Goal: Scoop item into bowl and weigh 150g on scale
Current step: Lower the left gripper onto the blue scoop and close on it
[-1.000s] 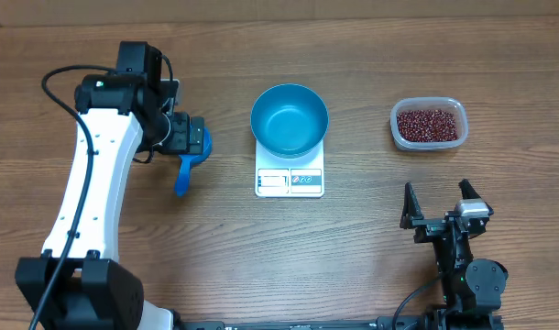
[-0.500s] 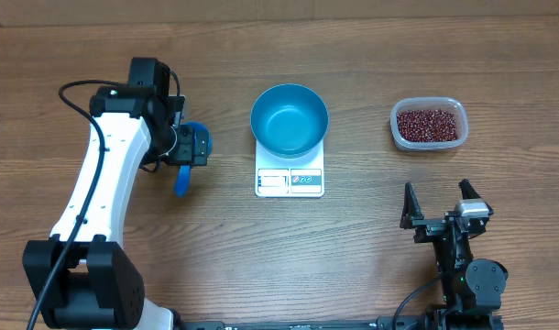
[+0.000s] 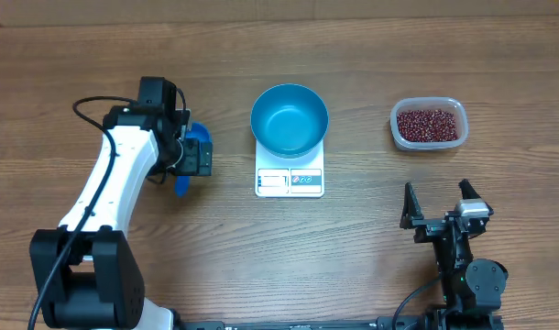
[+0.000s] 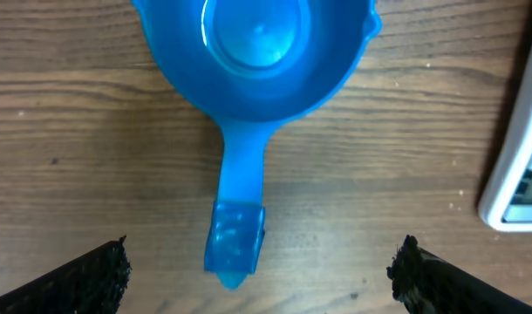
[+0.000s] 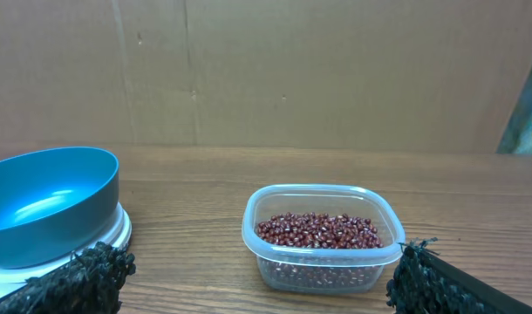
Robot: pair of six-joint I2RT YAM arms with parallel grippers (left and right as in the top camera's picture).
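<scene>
The left gripper (image 4: pixel 262 277) hangs wide open over the blue scoop (image 4: pixel 257 52). I'd lower it straight and close squarely across the handle (image 4: pixel 238 201). The bowl (image 3: pixel 290 119) sits empty on the scale (image 3: pixel 290 181). The beans (image 3: pixel 429 125) all lie in the clear tub (image 3: pixel 396 117), well to the right. The right gripper (image 3: pixel 436 191) rests open.

Teal bowl (image 3: pixel 290 119) on white scale (image 3: pixel 290 176), red-brown beans (image 3: pixel 429 125) apart
</scene>
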